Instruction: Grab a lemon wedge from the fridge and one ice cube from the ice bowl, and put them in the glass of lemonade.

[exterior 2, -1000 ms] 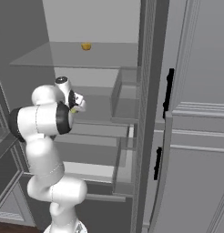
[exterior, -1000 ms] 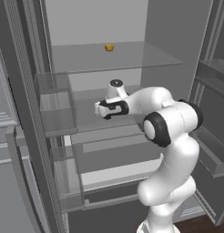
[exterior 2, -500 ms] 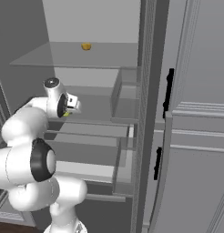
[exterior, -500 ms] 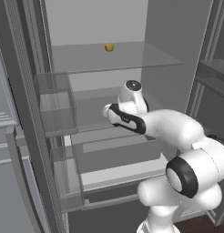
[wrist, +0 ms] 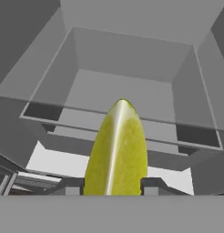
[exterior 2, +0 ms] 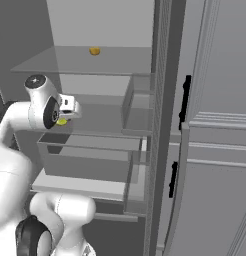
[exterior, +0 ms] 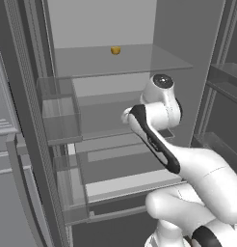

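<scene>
Since a second ago the arm has swung. In the left base view its dark elbow joint, then at mid-right, has dropped to the bottom right corner, and the white forearm now runs up across the middle of the fridge (exterior: 188, 43) opening. The hand, which was then in front of the middle shelf's left part, sits higher and further right, just below the front right part of the top glass shelf (exterior: 115, 60). In the right base view the hand has shifted only a little to the left, at the height of the middle shelf. The small yellow-orange chunk (exterior: 115, 50) near the back middle of the top shelf has not moved.

One pincer (wrist: 112, 184) shows in the hand view. Its two dark tips are partly closed on one lemon wedge (wrist: 117, 150), a yellow-green slice that stands up between them, pale rind ridge towards the camera. The same wedge shows as a yellow spot under the hand in the right base view. It is held in the air inside the fridge, over the front of the drawer.

Counted: one wedge held, one chunk on the top shelf, one open fridge, one clear drawer, two black handles (exterior 2: 184, 102) on the cabinet (exterior 2: 220, 150) at right.
</scene>
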